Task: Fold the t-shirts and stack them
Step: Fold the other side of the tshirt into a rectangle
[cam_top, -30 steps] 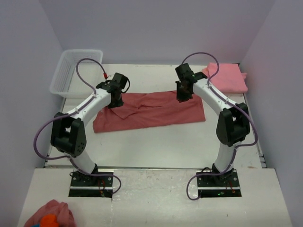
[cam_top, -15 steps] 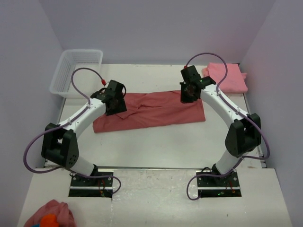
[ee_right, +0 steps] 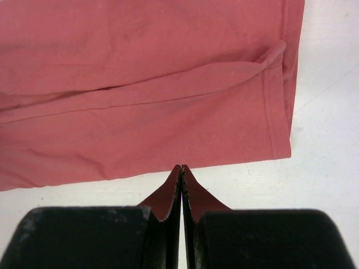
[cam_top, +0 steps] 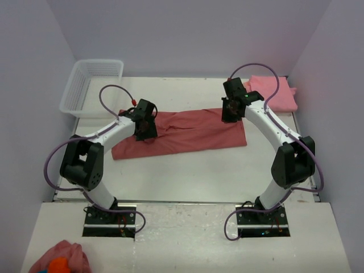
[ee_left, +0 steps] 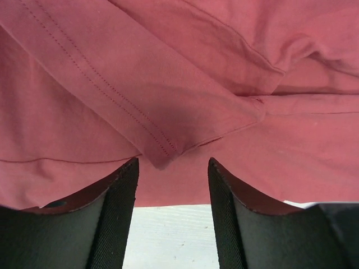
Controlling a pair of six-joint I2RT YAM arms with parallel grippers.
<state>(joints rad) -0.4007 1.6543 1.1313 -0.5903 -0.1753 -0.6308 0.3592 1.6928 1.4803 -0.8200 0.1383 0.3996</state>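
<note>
You swung the left gripper [ee_left: 172, 162] right over the red t-shirt [cam_top: 187, 133] spread mid-table, gaping astride its sleeve hem [ee_left: 160, 157] and holding nothing; the right gripper [ee_right: 181, 168] hovered closed above its right part, grip unclear, so the fold looked imminent.

Bare bench [cam_top: 187, 176] lies open toward six o'clock of the spread red t-shirt [cam_top: 187, 133]; the basket [cam_top: 75, 95] blocks ten o'clock, the folded pink t-shirt [cam_top: 276, 94] two o'clock.

Both wrist views crop the red t-shirt [ee_left: 168, 84]; the top view's edge cuts the cloth lump [cam_top: 61, 257].
</note>
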